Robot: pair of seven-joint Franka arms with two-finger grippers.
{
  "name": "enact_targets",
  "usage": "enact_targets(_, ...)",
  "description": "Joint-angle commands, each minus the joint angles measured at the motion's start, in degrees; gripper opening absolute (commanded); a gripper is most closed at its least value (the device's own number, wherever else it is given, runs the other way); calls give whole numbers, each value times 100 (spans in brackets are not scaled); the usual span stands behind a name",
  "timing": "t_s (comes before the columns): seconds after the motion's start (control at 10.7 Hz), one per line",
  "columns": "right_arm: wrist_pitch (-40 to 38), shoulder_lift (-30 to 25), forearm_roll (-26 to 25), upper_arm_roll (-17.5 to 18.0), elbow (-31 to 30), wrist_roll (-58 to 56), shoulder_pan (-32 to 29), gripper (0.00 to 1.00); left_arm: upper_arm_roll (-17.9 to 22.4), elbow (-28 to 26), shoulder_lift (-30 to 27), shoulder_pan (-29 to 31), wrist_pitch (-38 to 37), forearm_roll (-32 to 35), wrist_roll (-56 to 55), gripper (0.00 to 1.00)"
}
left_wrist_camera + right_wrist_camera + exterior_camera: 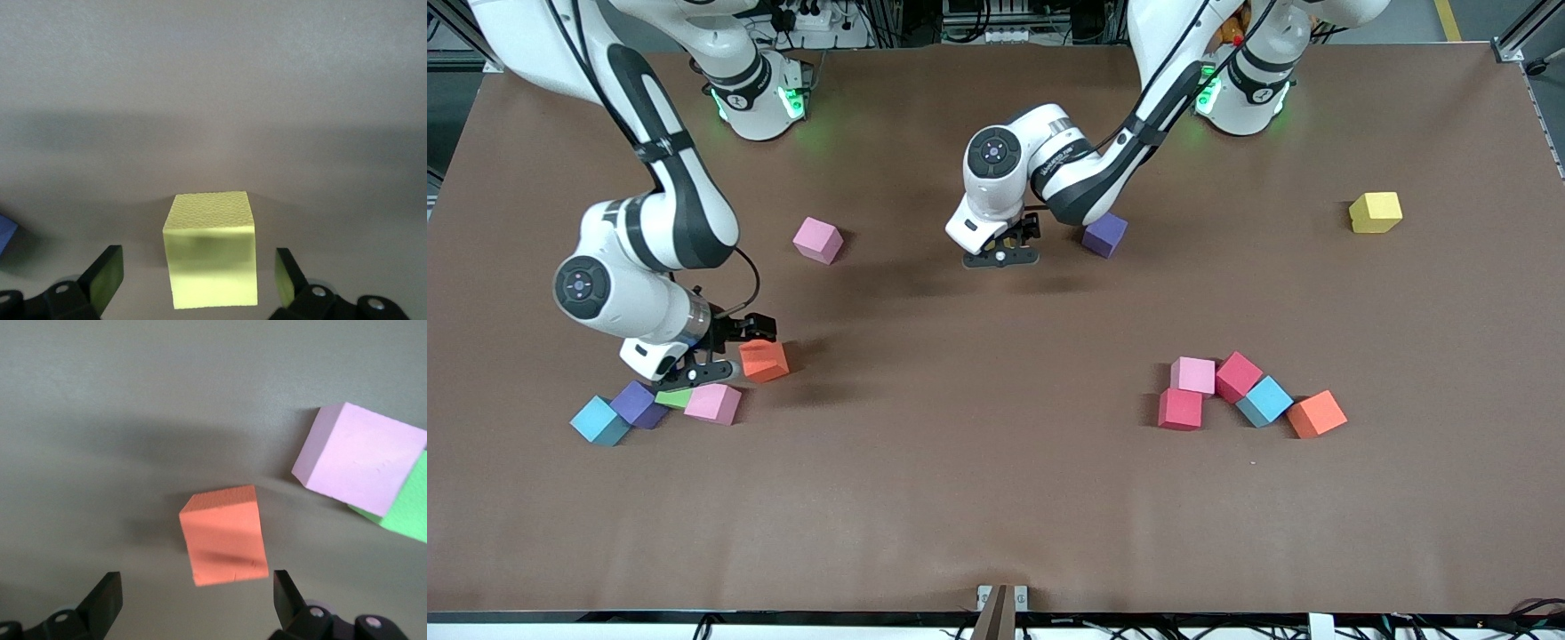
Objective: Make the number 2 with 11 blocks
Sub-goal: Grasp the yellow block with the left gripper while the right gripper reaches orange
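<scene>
A yellow-green block (212, 248) is framed squarely between the wide-open, empty fingers of the left gripper (1002, 252), beside the purple block (1104, 235). The right gripper (713, 354), likewise spread and empty, is set beside the orange block (764, 360), which lies slightly skewed to its jaws.

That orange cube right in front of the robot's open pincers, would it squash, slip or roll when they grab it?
The orange cube has a grainy, matte, foam-like surface, so it is probably light, gives slightly and should not slip. Its flat faces make rolling unlikely. It sits skewed to the open right gripper, so it may twist as the fingers close.
</scene>
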Motion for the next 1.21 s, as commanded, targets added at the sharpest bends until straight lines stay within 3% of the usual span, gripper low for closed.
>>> enact_targets(0.0, 671, 175, -6, 14, -203, -234, -20, 100, -5, 11, 120, -67, 159, 52, 5, 100)
enact_targets(0.37, 1674, 413, -15, 14, -555, -455, -2, 100, -5, -120, 217, -77, 248, 43, -56, 100)
enact_targets(0.65, 1789, 518, -15, 14, -617, -455, -2, 100, -5, -165, 322, -77, 309, 34, -231, 100)
enact_targets(0.75, 1842, 579, -15, 14, -626, -455, -11, 100, -14, -165, 314, -77, 309, 34, -284, 82)
enact_targets(0.84, 1843, 580, -15, 14, -643, -463, -11, 100, -14, -174, 313, -68, 309, 26, -294, 53)
enact_targets(1.03, 1843, 580, -15, 14, -635, -463, 7, 100, -188, -191, 305, -33, 309, 34, -276, 34)
enact_targets(1.12, 1843, 580, -15, 14, -635, -472, 15, 92, -259, -200, 313, -50, 309, 52, -294, 31)
